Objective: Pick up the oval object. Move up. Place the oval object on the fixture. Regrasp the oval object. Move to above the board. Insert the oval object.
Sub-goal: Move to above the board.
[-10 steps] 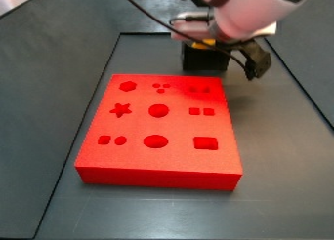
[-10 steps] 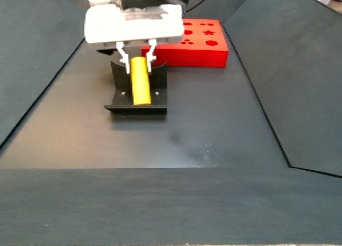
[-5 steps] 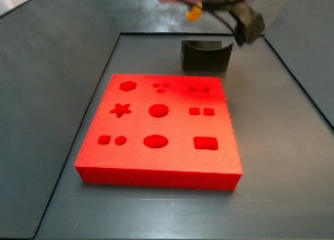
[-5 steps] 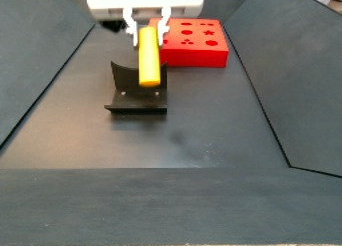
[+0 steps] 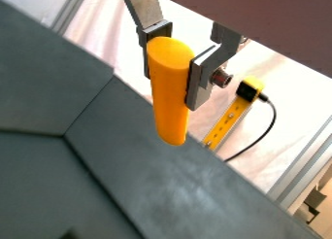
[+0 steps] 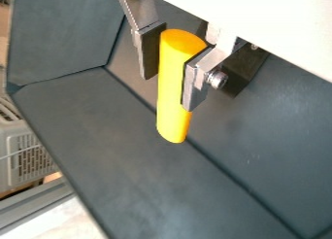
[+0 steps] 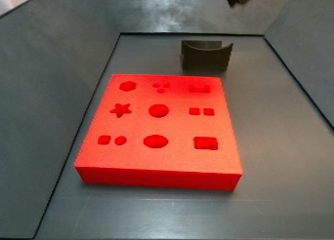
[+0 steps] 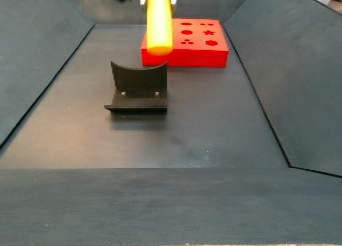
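board [image 7: 159, 127]: big flat bright-red slab w/ shaped cut-outs (star, circles, oval, squares). Lies flat on dark floor, holes facing up, so peg can go in from above. Oval hole [image 7: 155, 141] in the row nearest the cam in that side view.
floor [image 8: 187, 140]: dark grey, matte, sloped walls around. Nothing else on it but board + fixture.
fixture [image 8: 136, 88]: small near-black bracket on base plate, curved notch on top. Empty now, sits just beside board's end. Judgement: notch is a rest for re-gripping the peg.
oval object [image 5: 172, 90]: yellow-orange smooth plastic rod, flat ends. Held well tilted, high above fixture, not touching it; long axis slanted, which doesn't yet suit a straight-down insert.
gripper [image 6: 176, 51]: up at frame top in both side views, mostly cropped. Flat silver plates w/ dark pads pinch the oval object near its upper end, most of the rod sticking out below. Grip looks square in both wrist views.
step (judgement): regrasp done; next is travel to above board.
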Robot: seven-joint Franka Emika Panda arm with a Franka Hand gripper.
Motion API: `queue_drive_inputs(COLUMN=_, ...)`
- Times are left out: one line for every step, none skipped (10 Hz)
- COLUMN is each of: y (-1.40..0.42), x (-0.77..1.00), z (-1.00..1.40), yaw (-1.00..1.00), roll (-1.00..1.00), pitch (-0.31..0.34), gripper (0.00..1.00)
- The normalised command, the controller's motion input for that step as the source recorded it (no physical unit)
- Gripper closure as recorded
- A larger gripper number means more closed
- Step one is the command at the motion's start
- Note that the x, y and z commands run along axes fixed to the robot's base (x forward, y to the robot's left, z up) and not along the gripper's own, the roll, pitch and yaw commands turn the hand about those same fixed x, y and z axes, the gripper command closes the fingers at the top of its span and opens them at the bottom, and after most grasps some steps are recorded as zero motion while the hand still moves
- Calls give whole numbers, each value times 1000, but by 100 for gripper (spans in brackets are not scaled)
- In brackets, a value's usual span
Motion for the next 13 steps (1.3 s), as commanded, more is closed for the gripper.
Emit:
queue_drive_inputs(y=217, x=-248, z=1000, yaw=-70, roll=-100, pitch=91, gripper=100)
queue_drive_inputs(y=159, x=-192, z=835, yaw=-43, roll=-102, pitch=101, gripper=100)
queue_drive_inputs(y=76, x=-103, z=569, yaw=-8, roll=-95, pitch=110, gripper=100)
queue_drive_inputs(y=45, x=-61, z=367, yaw=13, roll=-75, pitch=120, gripper=100)
queue_drive_inputs(y=-1000, x=-158, z=204, yaw=-23, roll=-1000, pitch=36, gripper=100)
queue_drive_inputs(y=-1000, x=-153, z=196, yaw=-19, roll=-1000, pitch=31, gripper=100)
queue_drive_inputs(y=-1000, x=-160, z=208, yaw=-15, roll=-1000, pitch=30, gripper=100)
queue_drive_inputs(y=-1000, x=-157, z=201, yaw=-14, roll=-1000, pitch=29, gripper=100)
queue_drive_inputs(y=-1000, x=-157, z=200, yaw=-12, roll=-1000, pitch=33, gripper=100)
queue_drive_inputs(y=-1000, x=-154, z=205, yaw=-11, roll=-1000, pitch=33, gripper=100)
queue_drive_inputs(y=-1000, x=-153, z=206, yaw=-9, roll=-1000, pitch=35, gripper=100)
queue_drive_inputs(y=-1000, x=-152, z=206, yaw=-8, roll=-1000, pitch=34, gripper=100)
queue_drive_inputs(y=-1000, x=-154, z=208, yaw=-8, roll=-1000, pitch=32, gripper=100)
